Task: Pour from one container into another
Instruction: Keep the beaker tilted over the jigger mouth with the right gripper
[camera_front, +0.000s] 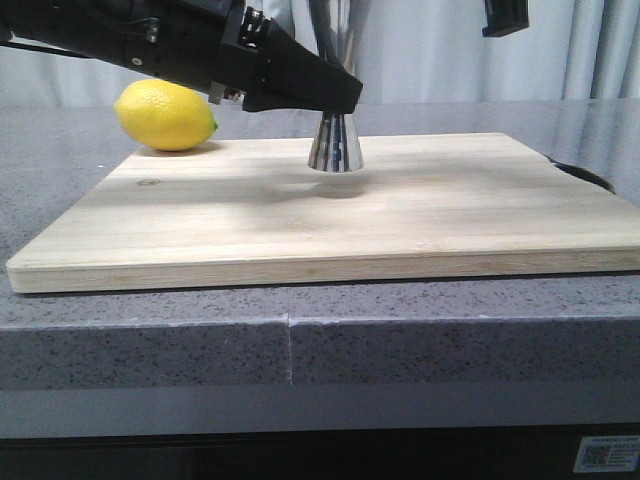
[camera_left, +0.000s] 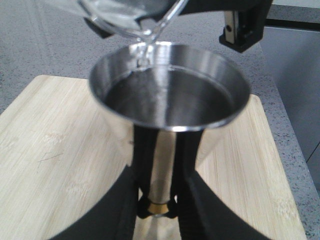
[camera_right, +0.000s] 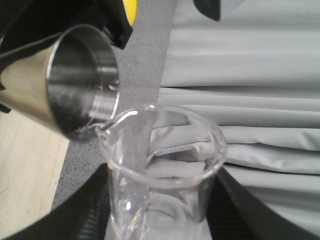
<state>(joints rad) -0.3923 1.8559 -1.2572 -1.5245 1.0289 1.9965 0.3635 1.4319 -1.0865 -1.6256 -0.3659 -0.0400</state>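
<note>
Left claw (camera_left: 159, 210) clamped on steel jigger (camera_left: 170, 100), right claw (camera_right: 160, 210) gripping tilted glass beaker (camera_right: 160, 165), water streaming in

One steel jigger (camera_front: 335, 142) is held just above one wooden cutting board (camera_front: 330, 215), with one lemon (camera_front: 165, 115) lying on the board's back left corner. One glass beaker (camera_right: 160, 175) is showing, and two robot grippers, left (camera_front: 345, 95) and right (camera_left: 242, 30), are working.
</note>
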